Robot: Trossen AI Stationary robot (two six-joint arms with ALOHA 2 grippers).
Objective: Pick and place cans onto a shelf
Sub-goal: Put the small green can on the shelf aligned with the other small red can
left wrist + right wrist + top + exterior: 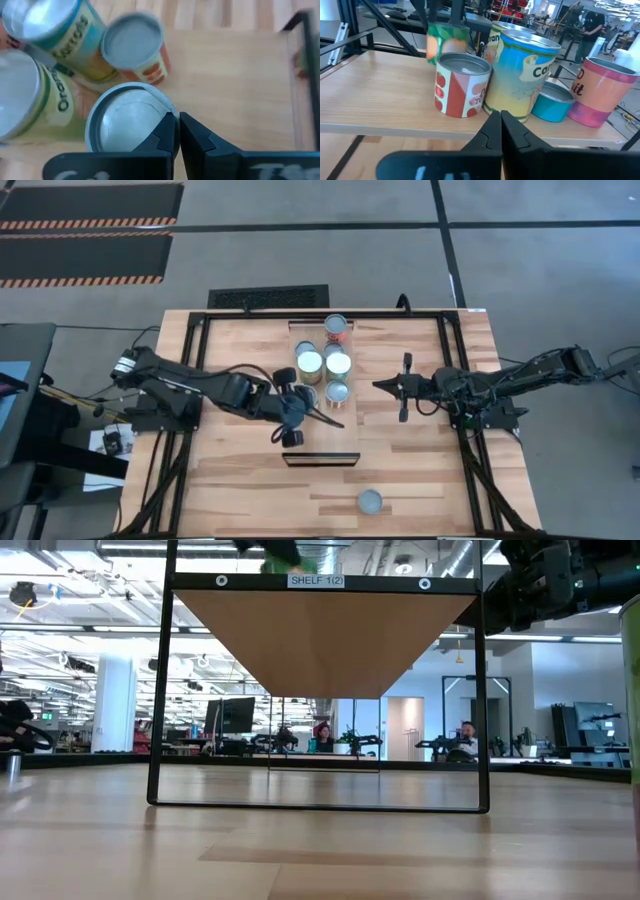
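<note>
While cans point(324, 365) crowd the shelf point(322, 435), one can point(370, 501) stands apart.

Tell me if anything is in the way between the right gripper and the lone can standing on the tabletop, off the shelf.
Nothing visible is. In the high view only bare tabletop lies between the shut right gripper and the lone can. The left gripper, also shut, is over the shelf beside the cans already there.

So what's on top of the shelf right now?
Seven cans stand grouped at the far end of the shelf. The left arm covers part of the near end.
</note>
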